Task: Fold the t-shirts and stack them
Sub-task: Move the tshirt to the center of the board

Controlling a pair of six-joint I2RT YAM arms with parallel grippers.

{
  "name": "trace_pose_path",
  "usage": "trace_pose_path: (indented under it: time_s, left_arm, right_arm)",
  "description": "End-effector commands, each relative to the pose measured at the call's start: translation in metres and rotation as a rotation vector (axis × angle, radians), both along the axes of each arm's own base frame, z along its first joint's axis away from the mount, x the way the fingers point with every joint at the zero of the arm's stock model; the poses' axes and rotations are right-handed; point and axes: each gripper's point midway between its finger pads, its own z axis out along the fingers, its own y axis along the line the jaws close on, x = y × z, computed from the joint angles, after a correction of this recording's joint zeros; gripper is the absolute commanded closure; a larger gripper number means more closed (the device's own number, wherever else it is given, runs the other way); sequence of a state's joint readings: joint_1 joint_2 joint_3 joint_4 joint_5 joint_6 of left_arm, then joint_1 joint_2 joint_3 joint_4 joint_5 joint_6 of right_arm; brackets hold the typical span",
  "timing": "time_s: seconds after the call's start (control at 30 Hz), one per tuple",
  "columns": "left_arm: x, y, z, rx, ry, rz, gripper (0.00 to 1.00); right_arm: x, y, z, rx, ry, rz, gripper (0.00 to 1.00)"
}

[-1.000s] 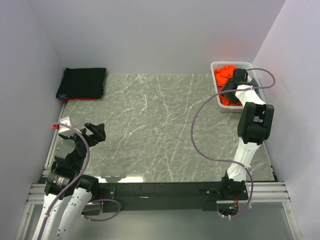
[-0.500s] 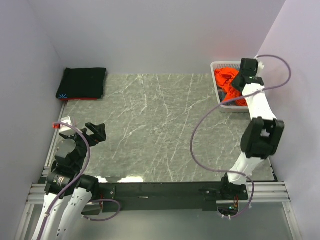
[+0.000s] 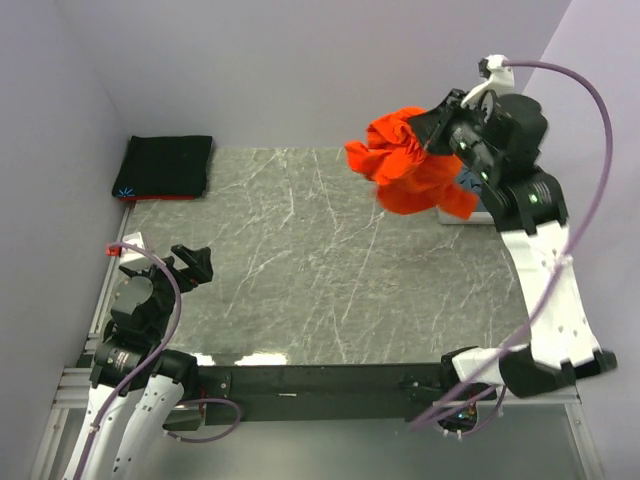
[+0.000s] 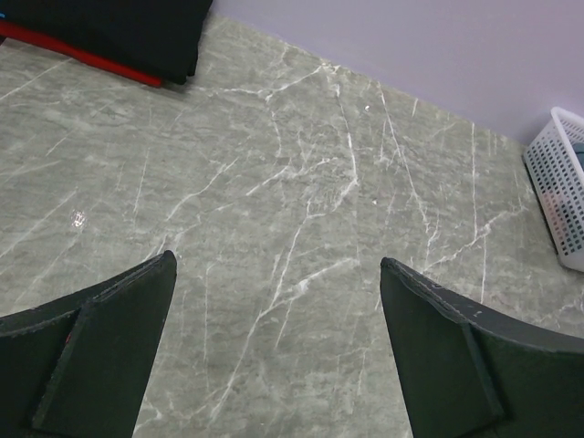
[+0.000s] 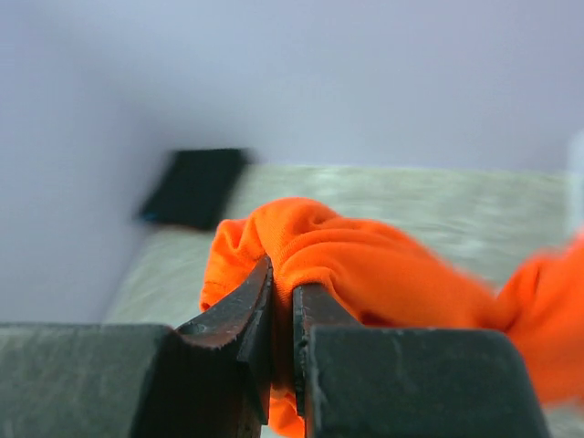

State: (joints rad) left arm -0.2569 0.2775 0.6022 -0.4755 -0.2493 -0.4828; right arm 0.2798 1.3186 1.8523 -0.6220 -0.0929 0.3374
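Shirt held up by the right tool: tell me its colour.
The shirt is plain bright orange, shown best in the top external view.

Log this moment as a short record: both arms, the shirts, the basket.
right fingers: shut on the orange t-shirt, holding it in the air above the table
left fingers: open, empty, over the near-left of the table
orange t-shirt: bunched, hanging, not folded
black t-shirt: folded, lying at the far-left corner
basket: white lattice, far-right corner; contents mostly hidden
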Motion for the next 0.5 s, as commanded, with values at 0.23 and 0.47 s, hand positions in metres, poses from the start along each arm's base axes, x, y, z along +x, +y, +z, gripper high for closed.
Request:
trace_pose_path:
  time_s: [0.23,0.47]
  left_arm:
    - [0.003,-0.004,0.007,-0.005,-0.027,-0.016,0.01]
    - [0.015,-0.023,-0.007,-0.025,0.007,-0.100,0.01]
  right_arm:
    - [-0.054,0.060,-0.046,0.163,0.100,0.340,0.43]
    - [-0.057,-0.027,-0.204,-0.071,0.371,-0.135,0.27]
